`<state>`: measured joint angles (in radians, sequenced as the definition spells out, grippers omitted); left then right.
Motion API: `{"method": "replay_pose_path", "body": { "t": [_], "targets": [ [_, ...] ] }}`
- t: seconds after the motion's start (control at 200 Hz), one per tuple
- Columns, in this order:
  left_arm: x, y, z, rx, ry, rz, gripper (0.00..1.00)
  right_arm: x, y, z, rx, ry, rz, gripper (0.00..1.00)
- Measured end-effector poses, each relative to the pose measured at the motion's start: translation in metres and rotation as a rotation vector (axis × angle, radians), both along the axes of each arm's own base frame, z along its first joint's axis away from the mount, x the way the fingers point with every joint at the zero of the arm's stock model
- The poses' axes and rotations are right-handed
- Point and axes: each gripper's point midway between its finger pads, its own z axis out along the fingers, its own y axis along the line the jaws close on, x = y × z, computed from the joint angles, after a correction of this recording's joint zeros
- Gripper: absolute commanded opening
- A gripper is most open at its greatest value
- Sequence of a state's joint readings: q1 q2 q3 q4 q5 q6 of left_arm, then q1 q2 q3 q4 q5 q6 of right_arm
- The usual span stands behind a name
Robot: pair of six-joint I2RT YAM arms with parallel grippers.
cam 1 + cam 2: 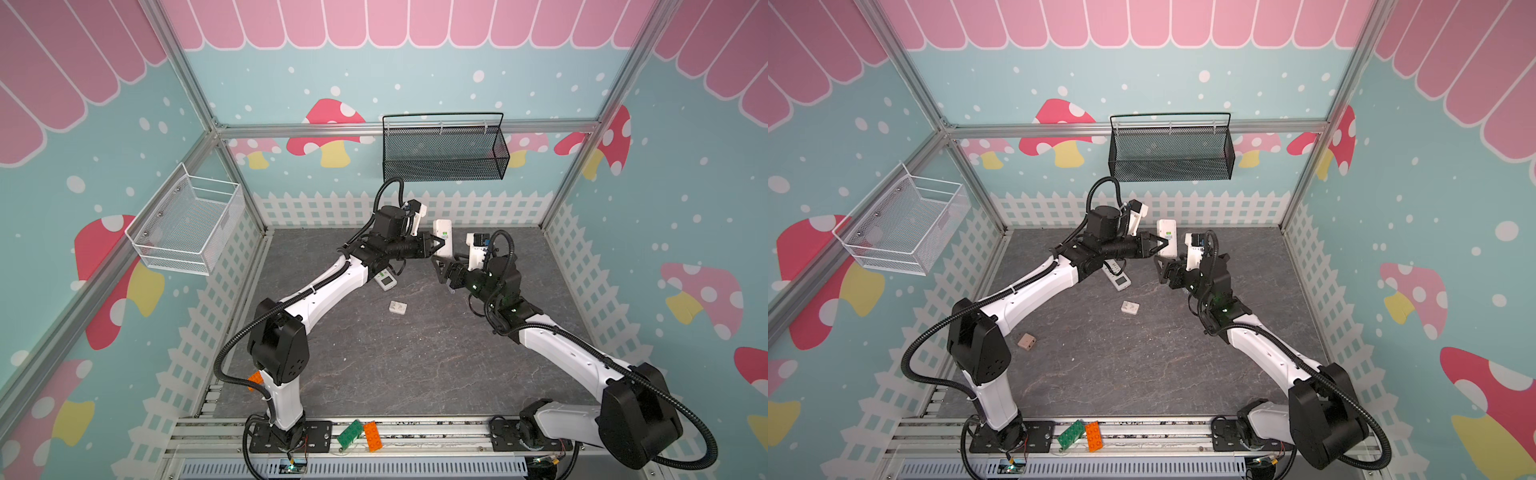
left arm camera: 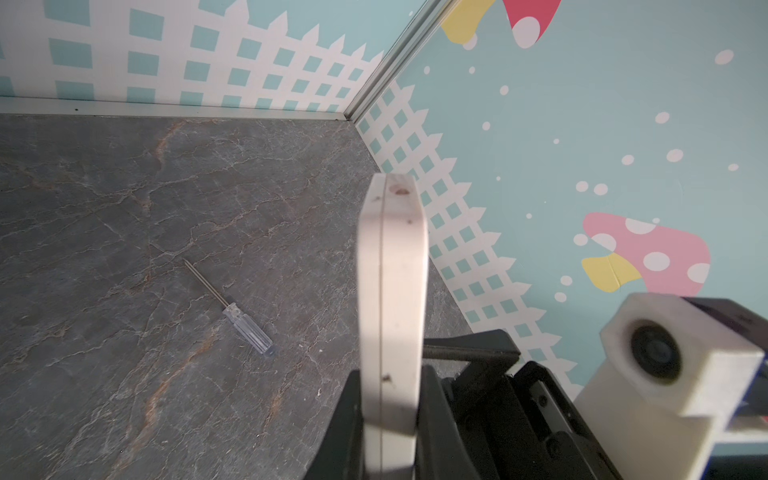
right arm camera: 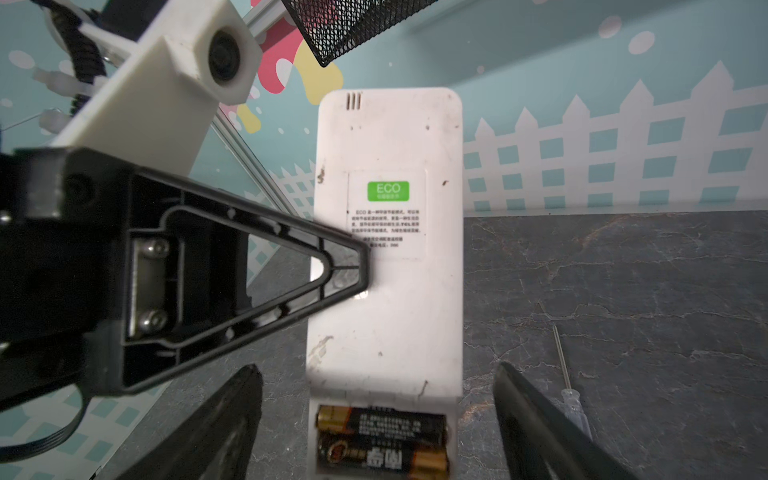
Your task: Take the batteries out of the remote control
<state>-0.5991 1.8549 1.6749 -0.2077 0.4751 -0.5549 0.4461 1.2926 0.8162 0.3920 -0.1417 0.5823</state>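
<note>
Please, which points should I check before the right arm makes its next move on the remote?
1. Left gripper shut on the remote: ok.
2. Two batteries exposed at its lower end: ok.
3. Right gripper open, fingers either side of the remote: ok.
4. Fingers lined up on one battery: cannot tell.
5. Screwdriver lying apart on the table: ok.

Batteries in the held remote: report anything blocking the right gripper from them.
Nothing visible does. The two black-and-gold cylindrical batteries lie uncovered in the white plastic remote's open bay, facing the right gripper's spread fingers; the left gripper clamps the middle.
</note>
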Motion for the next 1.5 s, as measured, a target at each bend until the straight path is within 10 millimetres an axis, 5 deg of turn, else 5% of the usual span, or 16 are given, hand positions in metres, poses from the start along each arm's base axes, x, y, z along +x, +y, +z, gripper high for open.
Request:
{"method": "replay_pose_path", "body": {
  "t": [0.285, 0.751, 0.881, 1.146, 1.331, 1.501],
  "targets": [
    [-0.002, -0.002, -0.002, -0.003, 0.012, -0.002, 0.01, 0.007, 0.006, -0.004, 0.013, 0.016, 0.013, 0.77],
    [-0.003, -0.001, -0.002, -0.011, 0.024, 0.001, 0.03, 0.01, 0.005, -0.004, 0.03, 0.013, 0.017, 0.44],
    [-0.004, -0.002, -0.002, -0.011, 0.023, -0.001, 0.27, 0.01, 0.004, -0.005, 0.031, 0.005, 0.022, 0.34],
    [-0.011, -0.006, 0.006, -0.034, 0.024, -0.027, 0.81, 0.004, -0.013, -0.016, 0.013, 0.011, 0.005, 0.31],
    [-0.012, -0.002, 0.007, -0.028, 0.022, -0.041, 0.89, -0.001, -0.036, -0.009, -0.017, -0.038, -0.026, 0.28],
    [-0.009, 0.021, 0.017, -0.009, -0.009, -0.046, 1.0, -0.01, -0.052, 0.005, -0.122, -0.138, -0.035, 0.26]
  ]
}}
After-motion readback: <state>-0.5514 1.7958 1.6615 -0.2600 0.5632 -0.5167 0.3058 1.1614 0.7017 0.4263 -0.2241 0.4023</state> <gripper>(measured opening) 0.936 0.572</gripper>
